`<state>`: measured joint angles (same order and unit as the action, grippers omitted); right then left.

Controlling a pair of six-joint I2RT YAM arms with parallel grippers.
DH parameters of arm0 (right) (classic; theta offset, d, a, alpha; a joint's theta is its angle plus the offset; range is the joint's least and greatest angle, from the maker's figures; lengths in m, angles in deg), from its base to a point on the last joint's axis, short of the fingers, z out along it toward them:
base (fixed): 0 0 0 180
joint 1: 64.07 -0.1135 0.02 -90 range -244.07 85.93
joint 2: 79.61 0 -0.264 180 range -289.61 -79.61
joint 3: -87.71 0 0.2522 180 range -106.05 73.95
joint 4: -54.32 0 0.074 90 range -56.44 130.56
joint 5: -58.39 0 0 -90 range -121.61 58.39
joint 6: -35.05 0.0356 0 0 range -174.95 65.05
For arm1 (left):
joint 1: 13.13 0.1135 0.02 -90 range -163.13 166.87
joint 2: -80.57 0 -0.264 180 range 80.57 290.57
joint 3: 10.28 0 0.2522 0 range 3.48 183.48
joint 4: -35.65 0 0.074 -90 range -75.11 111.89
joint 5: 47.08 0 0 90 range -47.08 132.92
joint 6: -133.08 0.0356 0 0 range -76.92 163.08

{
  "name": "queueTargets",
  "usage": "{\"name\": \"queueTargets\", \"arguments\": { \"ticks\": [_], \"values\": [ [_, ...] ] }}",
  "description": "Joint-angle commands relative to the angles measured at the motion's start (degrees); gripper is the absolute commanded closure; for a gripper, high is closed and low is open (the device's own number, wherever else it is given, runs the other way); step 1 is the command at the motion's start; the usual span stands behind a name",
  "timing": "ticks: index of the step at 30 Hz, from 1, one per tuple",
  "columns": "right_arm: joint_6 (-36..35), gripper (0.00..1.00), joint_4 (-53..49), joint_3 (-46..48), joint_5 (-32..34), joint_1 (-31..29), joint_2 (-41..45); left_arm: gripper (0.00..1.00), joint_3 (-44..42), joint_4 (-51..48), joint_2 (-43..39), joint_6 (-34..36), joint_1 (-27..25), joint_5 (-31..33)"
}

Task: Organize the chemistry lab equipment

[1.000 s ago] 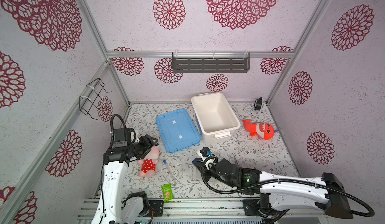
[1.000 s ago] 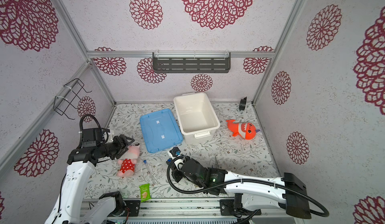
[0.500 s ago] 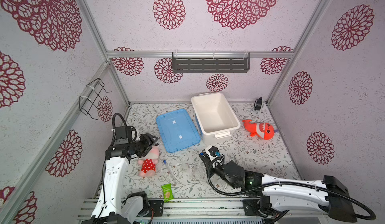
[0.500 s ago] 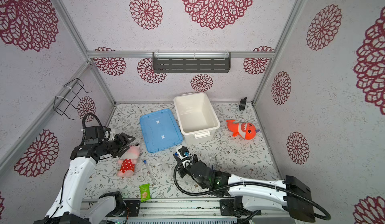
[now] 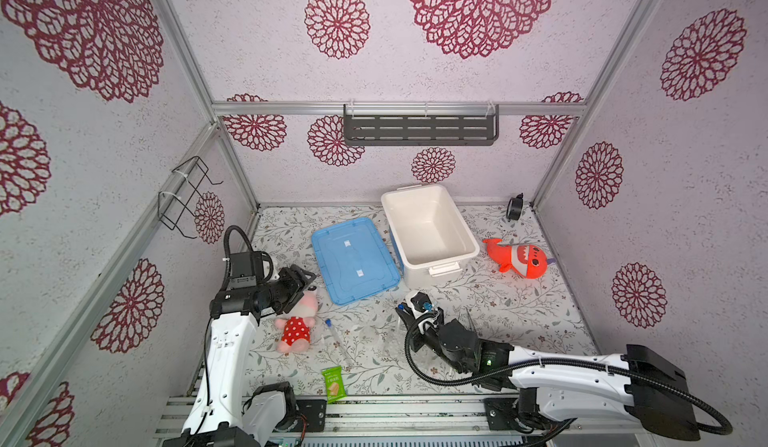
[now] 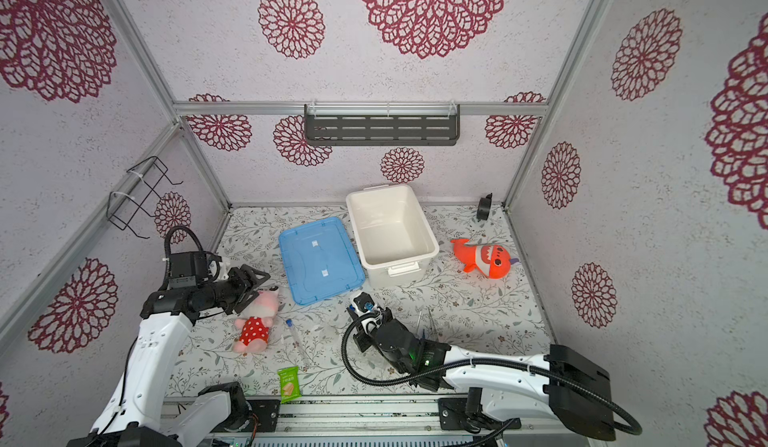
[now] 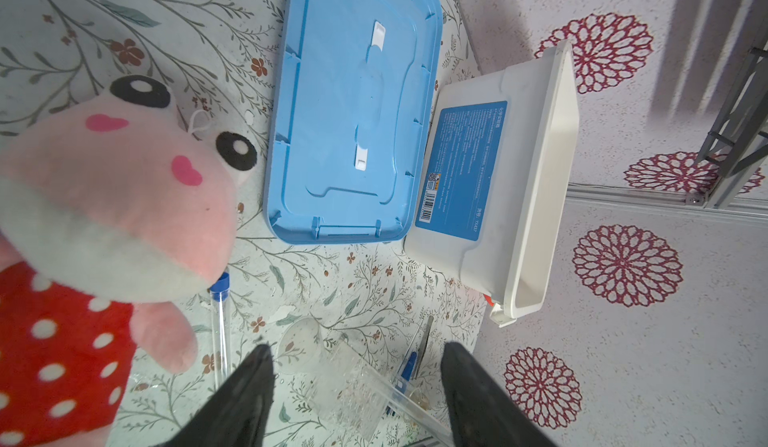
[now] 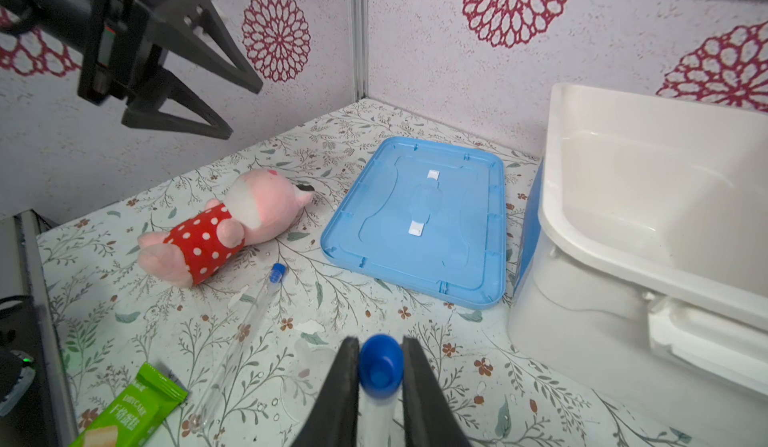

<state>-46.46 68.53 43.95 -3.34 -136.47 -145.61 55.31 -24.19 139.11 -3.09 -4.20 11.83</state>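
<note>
The floral-print surface (image 5: 519, 299), boxed in by rosette-patterned walls, fills my screens. My right arm lies low, stretched from its front-right base toward the middle, with its wrist just before the near corner of the empty white bin (image 5: 428, 228). The right tool (image 8: 380, 341) is pinched narrow on a blue-capped tube (image 8: 380, 368), the cap showing between its 2 fingers. My left arm stands upright from the front-left base, then bends level at the elbow toward the blue lid (image 5: 353, 262). The left tool (image 7: 357, 348) hangs wide apart and empty above the head of the pink plush (image 5: 297, 328). The other tube (image 8: 245, 328) lies flat on the surface between the plush and my right tool. A clear beaker (image 7: 353, 391) and metal tweezers (image 7: 424, 339) rest on the surface in front of the bin.
</note>
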Motion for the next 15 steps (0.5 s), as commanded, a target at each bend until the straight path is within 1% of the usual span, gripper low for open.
{"name": "queueTargets", "arguments": {
  "ticks": [1,8,15],
  "values": [
    [-1.35,0.78,5.39,-0.5,0.32,0.25,-1.17,0.33,-0.09,1.59,0.32,-0.06,-0.22,-0.79],
    [-1.11,0.78,6.96,0.18,-0.85,0.25,-2.38,0.32,0.29,1.35,0.5,0.43,-0.17,-0.92],
    [-1.64,0.78,9.61,4.43,-1.48,0.24,-0.84,0.32,-0.33,1.9,0.26,0.21,-0.16,-1.46]
  ]
}}
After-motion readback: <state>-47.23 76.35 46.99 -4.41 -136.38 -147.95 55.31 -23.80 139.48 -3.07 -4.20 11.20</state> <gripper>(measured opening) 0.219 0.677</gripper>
